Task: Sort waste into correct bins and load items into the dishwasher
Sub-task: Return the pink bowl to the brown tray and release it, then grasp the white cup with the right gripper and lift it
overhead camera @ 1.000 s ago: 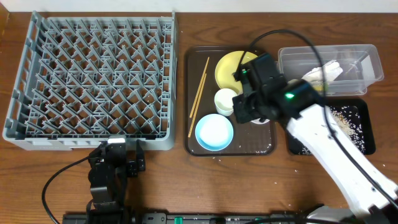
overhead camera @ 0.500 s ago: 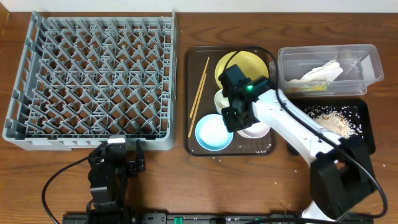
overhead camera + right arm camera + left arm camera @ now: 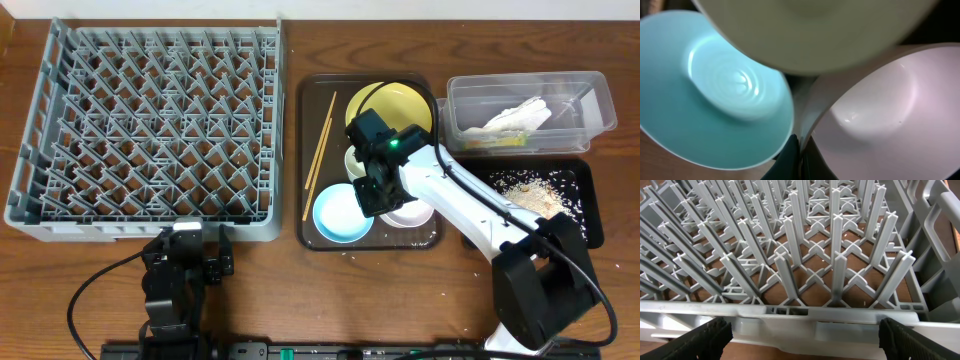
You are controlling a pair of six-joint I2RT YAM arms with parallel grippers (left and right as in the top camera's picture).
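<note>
My right gripper (image 3: 375, 192) is shut on the rim of the white bowl (image 3: 412, 210), which is on the brown serving tray (image 3: 310, 236) beside the light blue bowl (image 3: 340, 212). In the right wrist view the gripper (image 3: 799, 150) pinches the white bowl's (image 3: 880, 110) rim, with the blue bowl (image 3: 715, 90) at the left and the white cup (image 3: 810, 30) above. The yellow plate (image 3: 395, 105), the cup (image 3: 355, 160) and the chopsticks (image 3: 320, 150) lie on the same tray. My left gripper (image 3: 805, 340) is open at the front edge of the grey dish rack (image 3: 815, 255).
The dish rack (image 3: 150, 130) fills the left half of the table. The clear tub (image 3: 590, 95) at the back right holds the napkin (image 3: 520, 115) and the wrapper (image 3: 495, 142). The black tray (image 3: 592, 205) in front of it holds rice crumbs (image 3: 530, 195).
My right arm has come down to the white bowl beside the blue bowl. The left arm has not moved.
</note>
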